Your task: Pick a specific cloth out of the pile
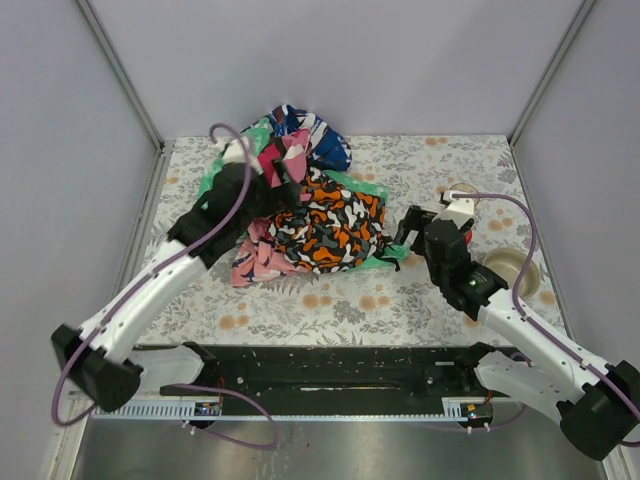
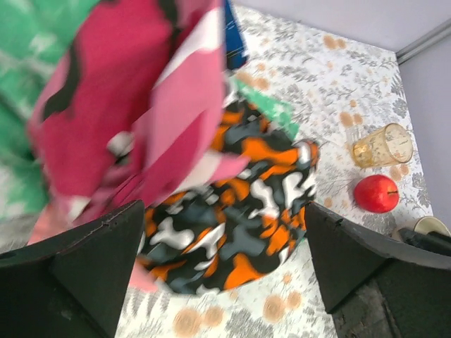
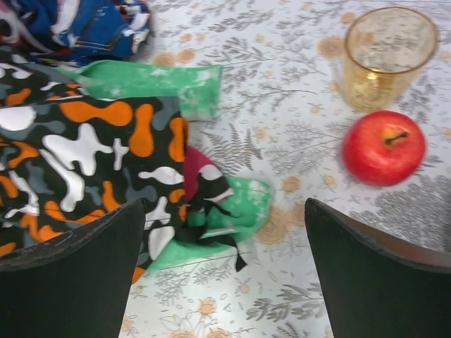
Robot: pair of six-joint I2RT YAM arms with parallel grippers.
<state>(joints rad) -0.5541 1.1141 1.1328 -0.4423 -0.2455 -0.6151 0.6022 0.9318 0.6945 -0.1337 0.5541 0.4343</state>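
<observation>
Currently, the pile (image 1: 300, 200) sits heaped on the floral table (image 1: 420, 300), with the orange camouflage cloth (image 1: 325, 225) draped over its near side. The left gripper (image 2: 224, 211) hangs wide open over the pink floral cloth (image 2: 141, 105), placed to dig in. The right gripper (image 3: 225, 204), equally open, stands at the pile's right edge. The small white cloth is not visible and is likely buried.

The left arm (image 1: 140, 300) and right arm (image 1: 535, 335) are built of white shells between black joints, ending in black bases (image 1: 95, 378). A purple cable (image 1: 247, 185) loops along each. A tiny green dot (image 1: 471, 283), perhaps a light, shows on the right arm's black wrist. The fingers (image 2: 77, 274) are broad matte-black wedges with slightly rough edges.
</observation>
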